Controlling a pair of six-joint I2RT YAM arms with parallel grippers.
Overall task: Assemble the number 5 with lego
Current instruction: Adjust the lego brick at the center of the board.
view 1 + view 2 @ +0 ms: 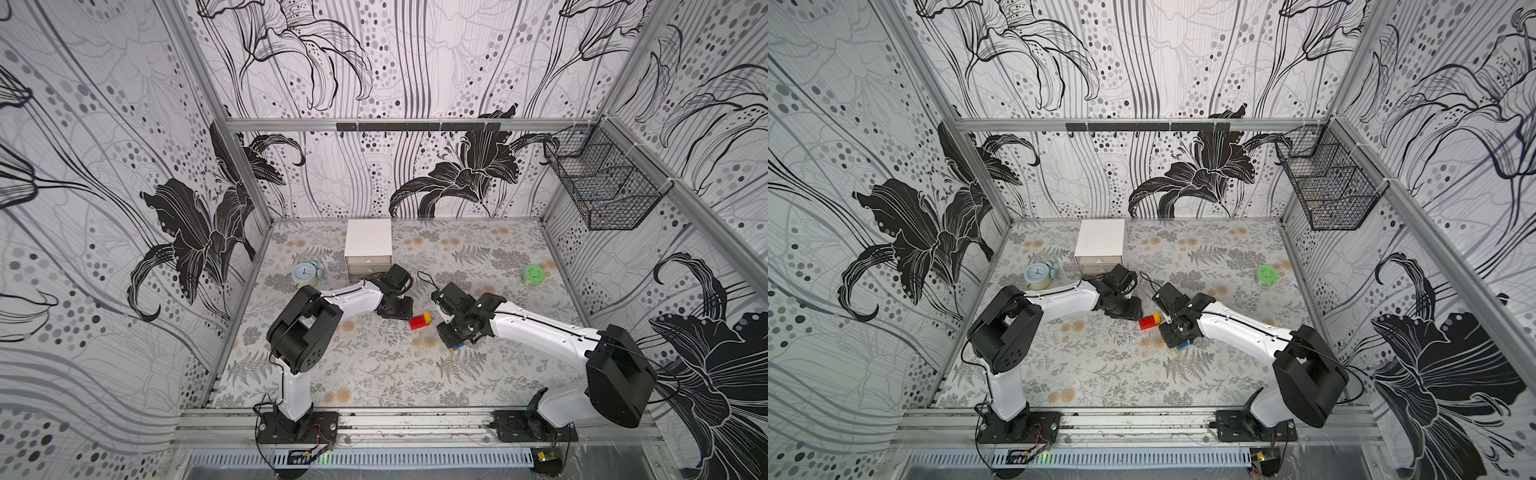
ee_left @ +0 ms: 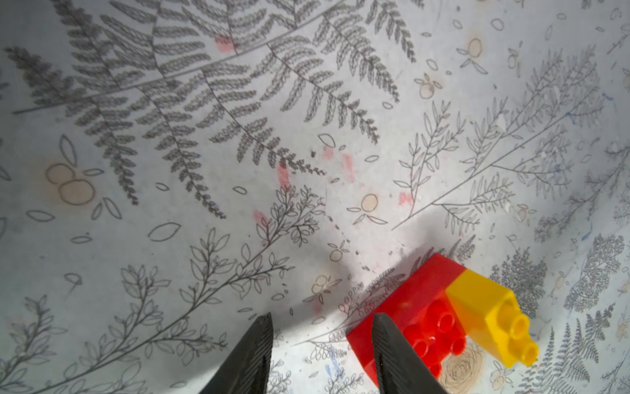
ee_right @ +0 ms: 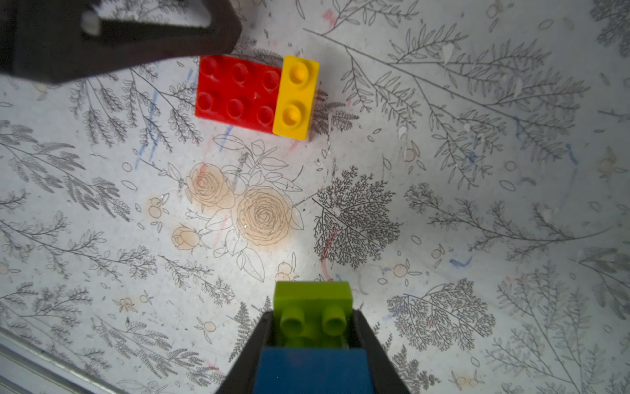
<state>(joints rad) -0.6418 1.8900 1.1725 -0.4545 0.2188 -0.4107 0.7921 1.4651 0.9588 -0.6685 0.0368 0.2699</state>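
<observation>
Left tool (image 2: 320,317): apart, beside red studded plastic brick (image 2: 419,307).
Right tool (image 3: 312,315): clamped on lime-green-and-blue plastic brick stack (image 3: 312,296).

In a top view: joined brick pair (image 1: 419,321) sits mid-frame on the table (image 1: 374,374), left gripper (image 1: 395,309) just upper left of it, right gripper (image 1: 455,338) with its brick stack (image 1: 457,347) lower right. Then the drawer box (image 1: 368,243) above centre, clock (image 1: 304,274) to its left, tub (image 1: 534,274) far right.

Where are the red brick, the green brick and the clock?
red brick (image 3: 238,92), right wrist view, on its studded top.
lime-green brick (image 3: 313,295), right wrist view, on its smooth face.
alarm clock (image 1: 304,272), a top view, on its dial.
</observation>
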